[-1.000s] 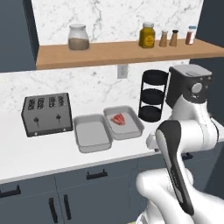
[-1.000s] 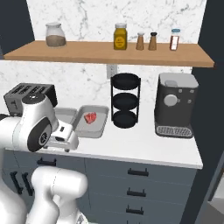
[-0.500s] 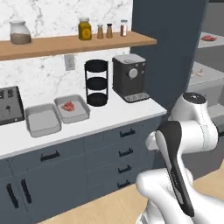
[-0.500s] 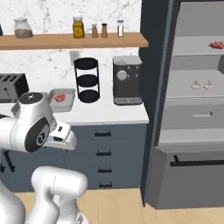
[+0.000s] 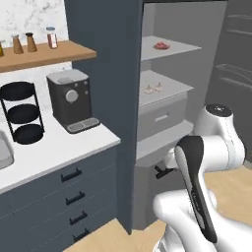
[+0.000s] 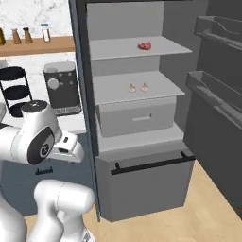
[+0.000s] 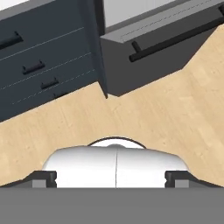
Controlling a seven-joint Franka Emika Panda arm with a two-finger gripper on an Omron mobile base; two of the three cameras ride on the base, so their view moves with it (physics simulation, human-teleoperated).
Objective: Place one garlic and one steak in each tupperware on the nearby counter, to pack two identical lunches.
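Observation:
A red steak (image 5: 160,46) (image 6: 144,46) lies on the upper shelf of an open fridge. Two garlic bulbs (image 5: 153,88) (image 6: 138,87) sit side by side on the shelf below it. The white counter (image 5: 59,147) runs off to the left, and a light-grey tupperware rim (image 5: 2,150) just shows at the left edge. My gripper (image 7: 116,177) hangs low in front of the base and points down at the wooden floor. It is open, with nothing between its fingertips (image 7: 43,177).
A dark coffee machine (image 5: 71,101) (image 6: 60,87) and a black three-tier rack (image 5: 22,113) stand on the counter. Spice bottles line the wooden shelf (image 5: 44,51). The fridge door (image 6: 217,94) hangs open at right. A grey fridge drawer (image 6: 137,118) and a bar-handled lower drawer (image 6: 146,163) face me.
The base has swung right, so the views have shifted from the toaster and trays to the open fridge. The gripper stays open and empty.

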